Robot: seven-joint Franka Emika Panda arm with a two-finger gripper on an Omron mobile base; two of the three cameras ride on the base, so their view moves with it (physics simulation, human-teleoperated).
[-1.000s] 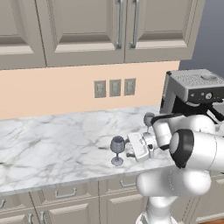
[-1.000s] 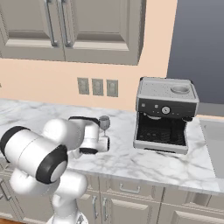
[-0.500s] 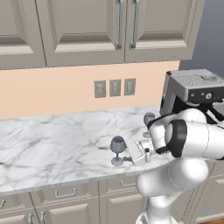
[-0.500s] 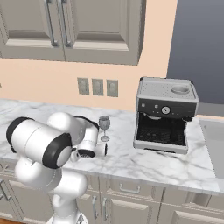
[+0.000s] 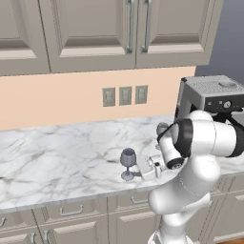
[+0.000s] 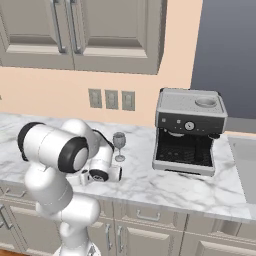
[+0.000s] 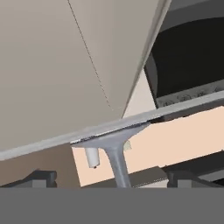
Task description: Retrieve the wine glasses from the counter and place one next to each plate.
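A grey-blue wine glass (image 5: 127, 159) stands upright on the marble counter (image 5: 57, 152) near its front edge. My gripper (image 5: 137, 168) reaches it from the right, low and level, jaws open around the stem. The hand view, rolled over, has the thin stem (image 7: 119, 164) and round foot (image 7: 109, 138) centred between my gripper's (image 7: 113, 178) dark fingertips (image 7: 41, 177), with gaps on both sides. A second wine glass (image 6: 119, 144) stands further back beside the coffee machine, and my arm partly covers that glass (image 5: 162, 128) in the left base view. The plates are out of view.
A steel coffee machine (image 6: 187, 130) occupies the counter's right part, with a sink edge (image 6: 245, 160) beyond it. Outlet plates (image 5: 125, 95) sit on the peach backsplash under beige wall cabinets (image 5: 95, 28). Bare marble stretches left of the glass.
The arm's elbow has rolled up and over while the hand sank slightly and edged closer to the front glass. Both glasses stay put, and the jaws stay open.
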